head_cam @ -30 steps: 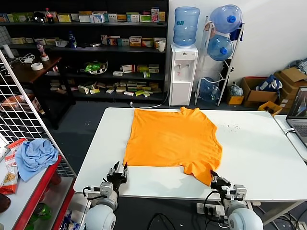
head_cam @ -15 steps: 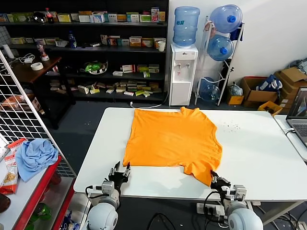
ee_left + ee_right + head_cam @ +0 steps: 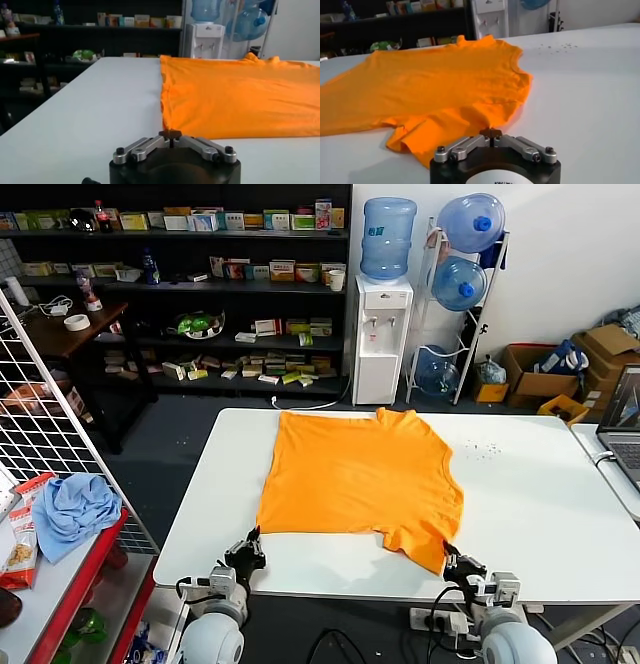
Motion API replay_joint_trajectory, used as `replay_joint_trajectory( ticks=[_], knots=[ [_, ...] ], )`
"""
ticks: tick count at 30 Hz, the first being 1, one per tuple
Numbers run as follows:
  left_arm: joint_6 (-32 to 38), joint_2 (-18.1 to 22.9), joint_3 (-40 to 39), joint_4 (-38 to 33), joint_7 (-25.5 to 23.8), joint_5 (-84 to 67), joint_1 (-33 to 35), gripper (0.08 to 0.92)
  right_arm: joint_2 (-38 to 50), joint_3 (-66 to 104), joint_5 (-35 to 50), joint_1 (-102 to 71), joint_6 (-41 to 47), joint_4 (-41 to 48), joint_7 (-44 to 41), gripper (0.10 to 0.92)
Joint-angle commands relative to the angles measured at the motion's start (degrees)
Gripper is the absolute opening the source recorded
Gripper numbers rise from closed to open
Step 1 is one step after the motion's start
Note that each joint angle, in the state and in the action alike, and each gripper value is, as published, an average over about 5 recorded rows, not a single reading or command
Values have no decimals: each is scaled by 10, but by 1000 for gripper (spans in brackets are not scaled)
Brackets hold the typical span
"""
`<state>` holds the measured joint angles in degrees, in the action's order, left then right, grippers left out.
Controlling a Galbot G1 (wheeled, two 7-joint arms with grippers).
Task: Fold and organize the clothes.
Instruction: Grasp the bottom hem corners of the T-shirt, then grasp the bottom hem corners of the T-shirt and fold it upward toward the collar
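Now left pincer (image 3: 247,549) has closed.

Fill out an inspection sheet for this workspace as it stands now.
Surface: white table, small specks near the far right.
Job's things: orange T-shirt spread flat, near right sleeve rumpled.
Clutter: light blue cloth on the red cart at the left.
Grippers: left gripper at the near edge, shut; right gripper by the rumpled sleeve, shut on the shirt.
Cables: black leads and a power strip below the table.
Surroundings: stocked shelves, water dispenser, cardboard boxes.
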<state>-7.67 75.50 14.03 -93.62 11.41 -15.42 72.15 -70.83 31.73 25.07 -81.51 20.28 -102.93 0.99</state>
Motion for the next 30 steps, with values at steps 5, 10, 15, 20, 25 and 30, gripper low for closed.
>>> replay_joint_trajectory(
  ticks=[5, 10, 15, 20, 25, 30],
  knots=[
    [4, -48, 2, -118, 5, -8, 82, 92, 47, 41, -17, -135, 7, -140, 0, 124],
    [7, -71, 9, -172, 8, -10, 156, 92, 61, 63, -25, -198, 11, -185, 3, 124],
    [17, -75, 18, -211, 11, 7, 214, 92, 59, 68, -44, -236, 4, -212, 4, 124],
    [26, -74, 24, -219, 12, 18, 223, 92, 54, 60, -49, -219, -8, -224, 8, 124],
    [26, -64, 17, -210, 11, 19, 182, 92, 58, 50, -29, -163, -33, -193, 7, 124],
    [26, -52, 7, -168, 7, 20, 120, 92, 69, 42, -16, -103, -50, -137, 1, 124]
  ],
)
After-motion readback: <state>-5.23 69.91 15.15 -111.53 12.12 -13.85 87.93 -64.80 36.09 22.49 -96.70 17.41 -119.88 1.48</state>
